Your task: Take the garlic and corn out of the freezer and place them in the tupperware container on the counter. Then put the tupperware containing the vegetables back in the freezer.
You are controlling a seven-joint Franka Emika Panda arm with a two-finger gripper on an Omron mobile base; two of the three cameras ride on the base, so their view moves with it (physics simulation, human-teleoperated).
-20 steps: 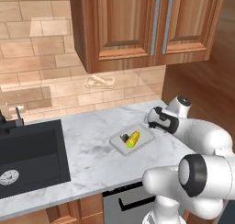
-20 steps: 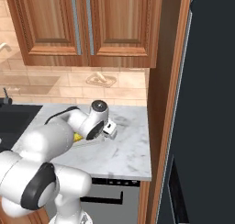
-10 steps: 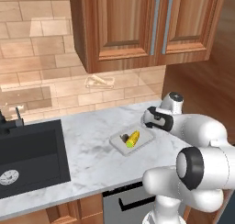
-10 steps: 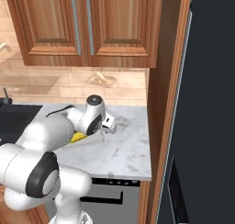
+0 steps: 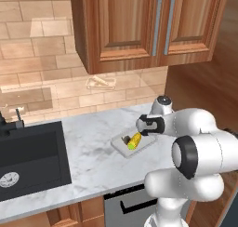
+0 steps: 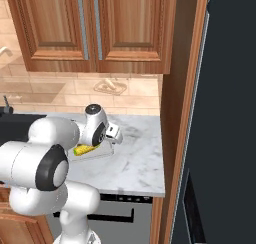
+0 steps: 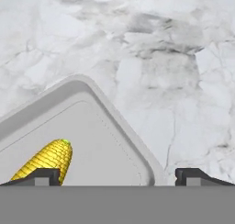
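The clear tupperware container [image 5: 122,149] lies on the marbled counter [image 5: 93,156]. In it are the yellow corn [image 5: 135,140] and, just left of it, the small brownish garlic [image 5: 124,139]. My gripper [image 7: 119,177] hovers low over the container's right corner, open, its two dark fingertips [image 7: 43,176] set wide apart with nothing gripped. In the hand view the corn [image 7: 43,162] lies by the left fingertip and the container's rounded rim [image 7: 114,117] runs between the tips. The freezer [image 6: 225,118] stands dark and tall at the right.
A black sink [image 5: 28,161] is set into the counter at the left. Wooden wall cabinets [image 5: 139,26] hang above, and a wooden side panel [image 6: 175,113] separates the counter from the freezer. A grey appliance [image 6: 120,213] sits below the counter edge.
The hand has swung a little left and down, closer over the container's right corner. Its fingers have stayed wide apart. Corn and garlic have not moved.
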